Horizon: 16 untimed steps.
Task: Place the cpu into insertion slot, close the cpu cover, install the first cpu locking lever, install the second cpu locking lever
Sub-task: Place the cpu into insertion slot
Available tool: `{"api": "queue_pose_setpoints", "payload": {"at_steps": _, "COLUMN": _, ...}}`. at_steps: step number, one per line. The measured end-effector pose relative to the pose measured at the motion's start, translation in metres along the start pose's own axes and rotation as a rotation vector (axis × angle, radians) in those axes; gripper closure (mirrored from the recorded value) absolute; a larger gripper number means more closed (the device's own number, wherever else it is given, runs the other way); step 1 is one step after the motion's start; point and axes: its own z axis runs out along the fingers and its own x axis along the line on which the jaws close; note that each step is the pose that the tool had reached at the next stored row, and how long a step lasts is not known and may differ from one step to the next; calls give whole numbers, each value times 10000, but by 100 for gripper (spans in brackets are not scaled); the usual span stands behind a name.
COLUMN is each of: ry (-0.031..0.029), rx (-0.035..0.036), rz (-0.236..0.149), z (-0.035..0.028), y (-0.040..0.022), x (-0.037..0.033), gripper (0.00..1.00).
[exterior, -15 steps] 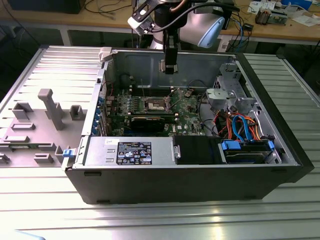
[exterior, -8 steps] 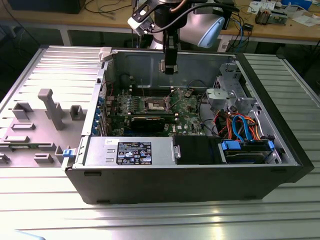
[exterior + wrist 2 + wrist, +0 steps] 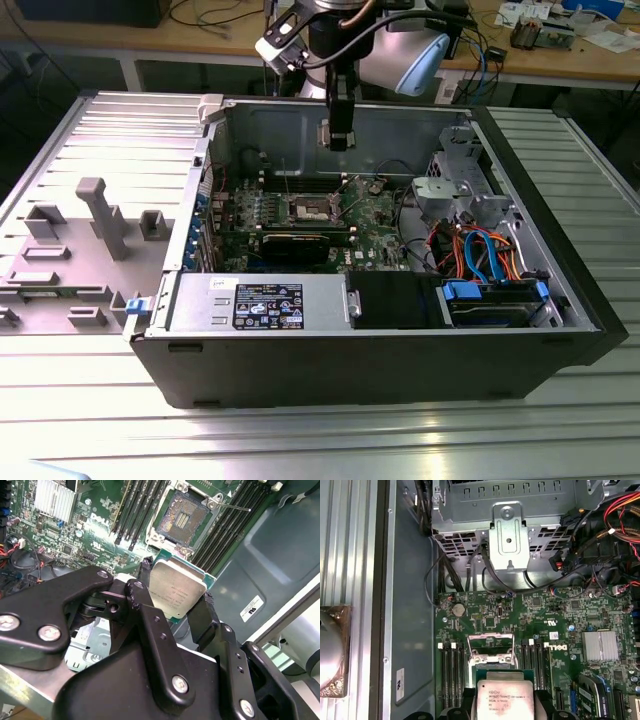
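Observation:
The cpu (image 3: 177, 592), a flat square chip with a dull silver top, sits between the black fingers (image 3: 145, 577) of my gripper (image 3: 176, 591), which is shut on it. In the exterior view the gripper (image 3: 338, 138) hangs over the open computer case, above the motherboard and just behind the insertion slot (image 3: 308, 208). The insertion slot (image 3: 182, 517) lies uncovered, its dark pin field showing inside a shiny rim. The cpu cover (image 3: 491, 637) stands raised as a silvery frame just beyond the cpu (image 3: 505, 700). A thin locking lever (image 3: 234, 506) sticks out beside the slot.
Long black memory slots (image 3: 137, 510) flank the socket on both sides. A silver box with a black label and a drive cage (image 3: 495, 300) with orange and blue cables (image 3: 480, 250) fill the case's near side. Grey fixtures (image 3: 100, 215) stand on the table at the exterior view's left.

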Motion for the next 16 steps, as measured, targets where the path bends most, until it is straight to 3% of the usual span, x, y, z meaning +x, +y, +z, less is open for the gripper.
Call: {"api": "queue_pose_setpoints", "payload": {"at_steps": 16, "ry": -10, "rx": 32, "rz": 124, "z": 44, "y": -3, "x": -1, "gripper": 45}}
